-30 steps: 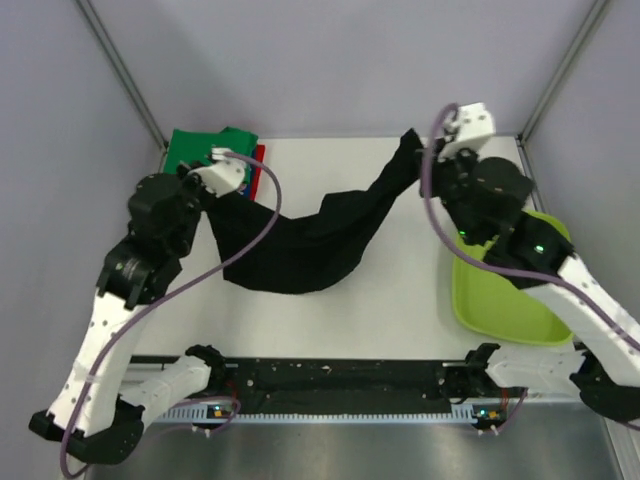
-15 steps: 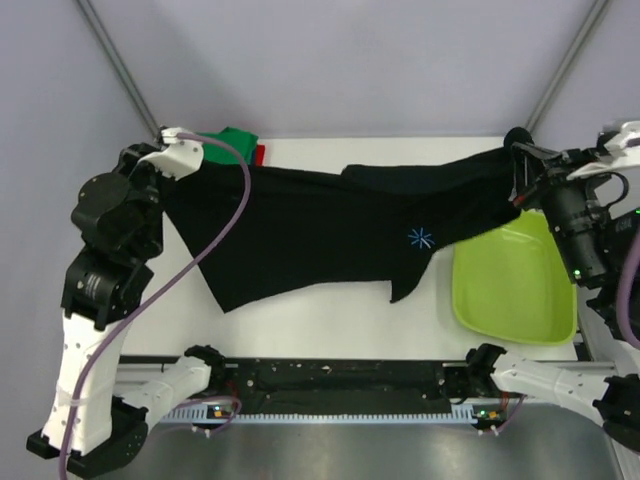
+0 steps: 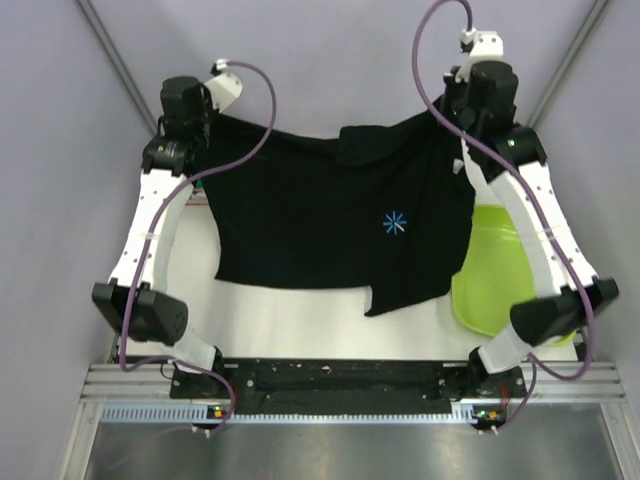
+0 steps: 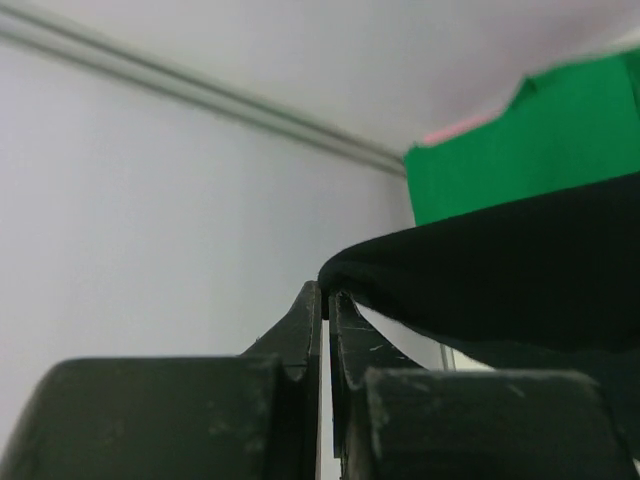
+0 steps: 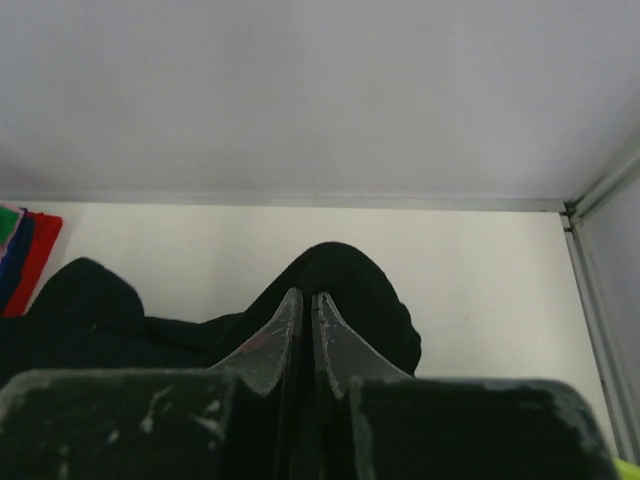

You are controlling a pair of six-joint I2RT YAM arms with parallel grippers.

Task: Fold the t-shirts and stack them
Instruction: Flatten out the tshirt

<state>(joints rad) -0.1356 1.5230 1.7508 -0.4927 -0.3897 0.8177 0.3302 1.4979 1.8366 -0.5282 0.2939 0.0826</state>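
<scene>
The black t-shirt with a light-blue star mark hangs spread out between both arms, raised near the back of the table. My left gripper is shut on its left top corner; in the left wrist view the cloth is pinched at the fingertips. My right gripper is shut on the right top corner, with black cloth bunched over its tips. The folded green shirt shows behind in the left wrist view, and the folded stack's edge in the right wrist view.
A lime-green plastic tub stands at the right, partly covered by the shirt's hanging edge. The white table lies below, walled in by grey panels with metal corner posts.
Both arms moved level toward the rear wall, drawing the black shirt from a sagging band into a wide hanging sheet. The folded stack at back left is now hidden in the top view.
</scene>
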